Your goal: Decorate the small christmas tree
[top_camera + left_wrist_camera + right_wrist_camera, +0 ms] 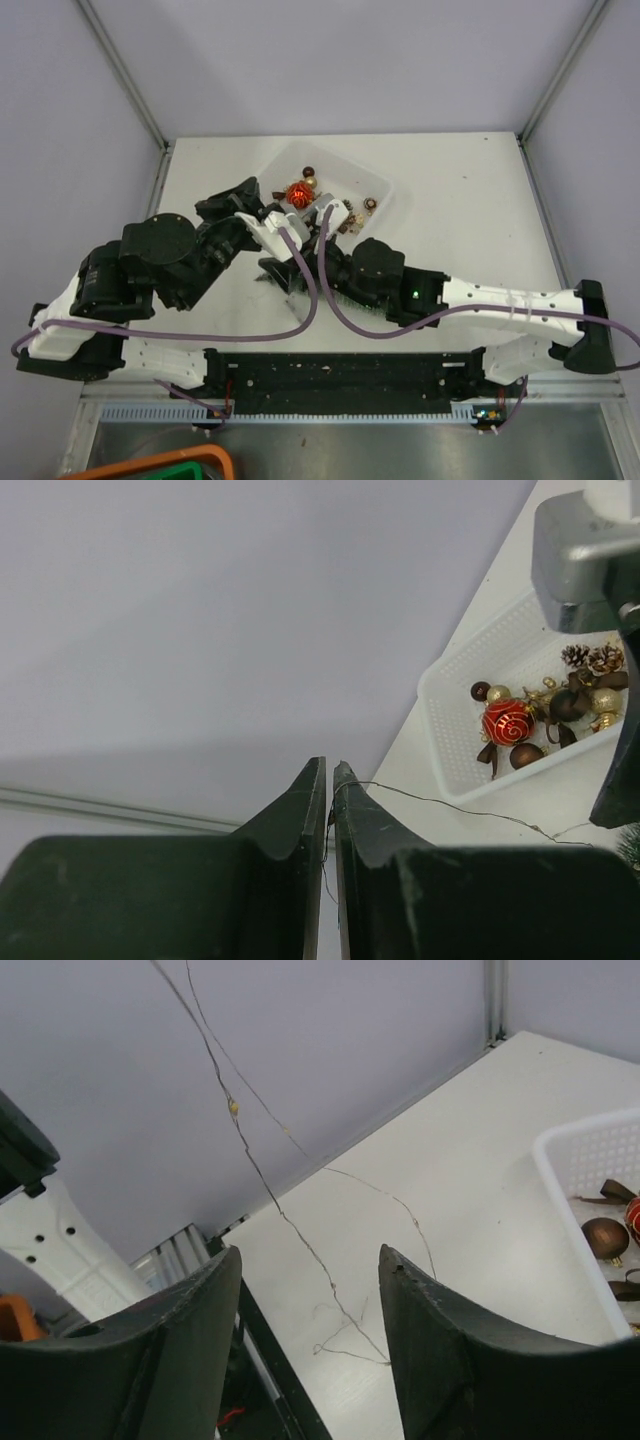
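The small christmas tree (277,273) lies mostly hidden under my two crossed arms; only dark bristles show, and a green tip shows at the edge of the left wrist view (632,846). My left gripper (330,768) is shut on a thin wire light string (450,805) that runs off toward the tree. My right gripper (310,1252) is open and empty, raised above the table, with strands of the same wire (262,1182) hanging in front of it. Both grippers sit close together by the white tray (385,186).
The white tray (440,730) holds a red bauble (507,721), brown and gold baubles, pinecones (590,658) and ribbon bits. A brown bauble (605,1238) shows in the right wrist view. An orange and green bin (170,465) sits below the table's near left corner.
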Action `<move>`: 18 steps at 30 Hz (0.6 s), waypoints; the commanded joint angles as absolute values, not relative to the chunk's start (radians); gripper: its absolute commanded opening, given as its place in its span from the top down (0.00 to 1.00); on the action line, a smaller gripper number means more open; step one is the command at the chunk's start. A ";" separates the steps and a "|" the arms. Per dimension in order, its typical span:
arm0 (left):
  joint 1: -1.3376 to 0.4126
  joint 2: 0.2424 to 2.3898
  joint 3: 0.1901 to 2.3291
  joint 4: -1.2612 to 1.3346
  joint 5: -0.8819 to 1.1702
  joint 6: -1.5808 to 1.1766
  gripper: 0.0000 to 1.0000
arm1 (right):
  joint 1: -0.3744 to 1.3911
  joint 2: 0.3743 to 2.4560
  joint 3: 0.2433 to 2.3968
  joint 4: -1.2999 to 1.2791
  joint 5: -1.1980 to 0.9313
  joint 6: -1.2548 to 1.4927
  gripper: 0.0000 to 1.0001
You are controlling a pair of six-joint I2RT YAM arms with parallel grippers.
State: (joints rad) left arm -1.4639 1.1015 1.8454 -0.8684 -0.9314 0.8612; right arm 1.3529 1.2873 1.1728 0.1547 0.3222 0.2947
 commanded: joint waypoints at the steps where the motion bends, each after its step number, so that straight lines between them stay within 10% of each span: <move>1: -1.460 1.109 1.910 -0.894 -0.933 0.822 0.87 | 1.364 1.354 1.287 0.230 0.382 0.232 0.48; 9: -1.460 1.088 1.895 -0.894 -0.950 0.830 0.87 | 1.365 1.321 1.243 0.222 0.406 0.253 0.99; 18: -1.448 0.939 1.652 -0.592 -1.020 1.115 0.82 | 1.364 1.065 1.052 0.095 0.494 0.345 1.00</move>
State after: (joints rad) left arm -1.4609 1.0084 1.7287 -0.8104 -0.9638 0.9562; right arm 1.3533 1.1912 1.1030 0.1448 0.4244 0.2913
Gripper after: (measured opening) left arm 0.164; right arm 0.003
